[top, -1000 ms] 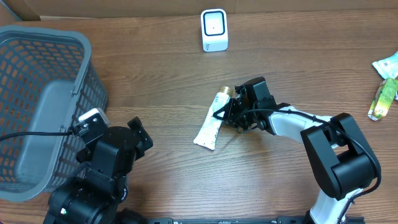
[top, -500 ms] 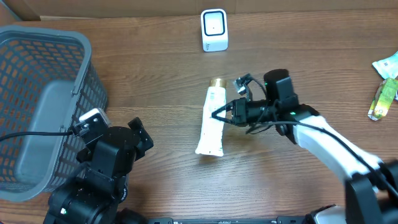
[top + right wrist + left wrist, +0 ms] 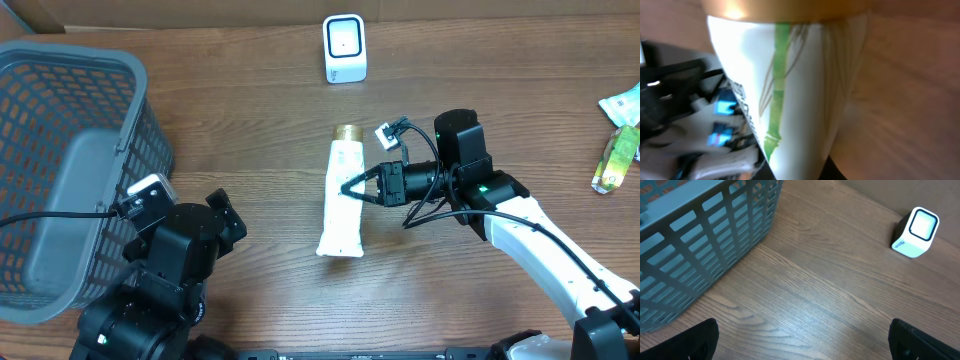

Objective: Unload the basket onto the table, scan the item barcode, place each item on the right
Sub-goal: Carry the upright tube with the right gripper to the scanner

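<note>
R tool (image 3: 353, 187) is pinching narrow on white tube (image 3: 340, 205), gripping its right edge mid-body. Tube is held up above mid-table (image 3: 250, 120), gold cap (image 3: 347, 132) pointing at scanner (image 3: 345, 48), well apart. L tool (image 3: 800, 345) is hanging wide open, touching nothing, beside basket (image 3: 60, 150).

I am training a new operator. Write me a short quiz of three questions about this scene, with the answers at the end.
1. True or false: the cap of the white tube points toward the scanner.
2. Which arm's gripper holds the tube: A) left, B) right?
3. Fill in: the tube's cap is ___ in colour.
Key: 1 true; 2 B, the right gripper; 3 gold.
</note>
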`<state>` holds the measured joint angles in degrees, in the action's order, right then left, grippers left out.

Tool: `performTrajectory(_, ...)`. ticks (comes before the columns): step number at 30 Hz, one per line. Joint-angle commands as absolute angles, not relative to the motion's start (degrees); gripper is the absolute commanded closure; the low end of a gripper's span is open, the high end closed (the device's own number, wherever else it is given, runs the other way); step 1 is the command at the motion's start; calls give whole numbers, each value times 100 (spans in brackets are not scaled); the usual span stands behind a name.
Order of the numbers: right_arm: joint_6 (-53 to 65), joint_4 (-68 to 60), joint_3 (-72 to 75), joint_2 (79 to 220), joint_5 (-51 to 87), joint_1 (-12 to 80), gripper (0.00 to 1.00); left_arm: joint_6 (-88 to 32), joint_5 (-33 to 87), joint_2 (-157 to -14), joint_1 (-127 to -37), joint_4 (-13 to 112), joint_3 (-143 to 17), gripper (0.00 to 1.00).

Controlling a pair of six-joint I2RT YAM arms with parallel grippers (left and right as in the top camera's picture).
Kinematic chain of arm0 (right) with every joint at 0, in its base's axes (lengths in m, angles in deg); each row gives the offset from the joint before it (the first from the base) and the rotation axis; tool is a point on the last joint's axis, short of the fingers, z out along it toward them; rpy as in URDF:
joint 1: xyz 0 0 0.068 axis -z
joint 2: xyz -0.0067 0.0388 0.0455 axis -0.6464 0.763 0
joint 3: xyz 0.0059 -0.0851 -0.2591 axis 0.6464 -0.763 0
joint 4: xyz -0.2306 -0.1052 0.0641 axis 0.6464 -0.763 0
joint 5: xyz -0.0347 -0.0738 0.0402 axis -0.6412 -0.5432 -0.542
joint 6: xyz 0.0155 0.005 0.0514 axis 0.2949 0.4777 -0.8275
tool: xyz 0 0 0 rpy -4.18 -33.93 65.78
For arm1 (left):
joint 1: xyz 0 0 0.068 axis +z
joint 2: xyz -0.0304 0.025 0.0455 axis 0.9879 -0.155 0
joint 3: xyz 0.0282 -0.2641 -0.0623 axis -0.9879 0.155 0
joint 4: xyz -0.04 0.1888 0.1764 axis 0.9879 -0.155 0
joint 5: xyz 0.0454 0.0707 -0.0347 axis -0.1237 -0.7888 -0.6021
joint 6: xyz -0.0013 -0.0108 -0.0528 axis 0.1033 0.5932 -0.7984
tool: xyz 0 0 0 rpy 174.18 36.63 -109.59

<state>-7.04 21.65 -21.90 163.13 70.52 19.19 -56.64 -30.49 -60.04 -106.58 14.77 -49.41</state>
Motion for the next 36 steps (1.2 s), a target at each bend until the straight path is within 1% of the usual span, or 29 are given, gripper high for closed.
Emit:
performTrajectory(1, 1125, 2019, -2096, 16197, 4272, 1934, 96, -5743, -3030, -6010, -10649, 1480, -4995, 0)
performTrajectory(4, 1287, 2137, -2094, 16197, 2139, 1937, 95, -5743, -3030, -6008, -10649, 1480, -4995, 1)
performTrajectory(5, 1459, 2364, -2094, 16200, 1396, 1941, 91, -5743, -3030, -6010, -10649, 1480, -4995, 0)
performTrajectory(6, 1639, 2561, -2094, 16202, 1077, 1941, 83, -5743, -3030, -6010, -10649, 1480, -4995, 0)
performTrajectory(7, 1818, 2775, -2094, 16217, 851, 1941, 80, -5743, -3030, -6010, -10649, 1480, -4995, 0)
performTrajectory(9, 2122, 3068, -2067, 16274, 668, 1941, 81, -5743, -3030, -6010, -10649, 1480, -4995, 1)
performTrajectory(12, 2651, 3328, -1871, 16545, 368, 1941, 91, -5743, -3030, -6010, -10649, 1480, -4995, 1)
performTrajectory(15, 3059, 3321, -1506, 16938, 189, 1941, 94, -5743, -3030, -6010, -10649, 1480, -4995, 0)
performTrajectory(18, 3357, 3295, -1130, 17275, 189, 1941, 95, -5743, -3030, -6010, -10649, 1480, -4995, 0)
performTrajectory(21, 3890, 3367, -725, 17618, 113, 1941, 94, -5743, -3030, -6010, -10649, 1480, -4995, 0)
performTrajectory(26, 5461, 4080, -19, 18495, -807, 1948, 94, -5743, -3030, -6010, -10649, 1480, -4995, 0)
performTrajectory(31, 6854, 4993, 405, 19395, -1231, 1948, 94, -5741, -3030, -6010, -10649, 1480, -4995, 0)
performTrajectory(36, 7710, 5588, 848, 20188, -1291, 1948, 94, -5743, -3030, -6010, -10649, 1480, -4995, 0)
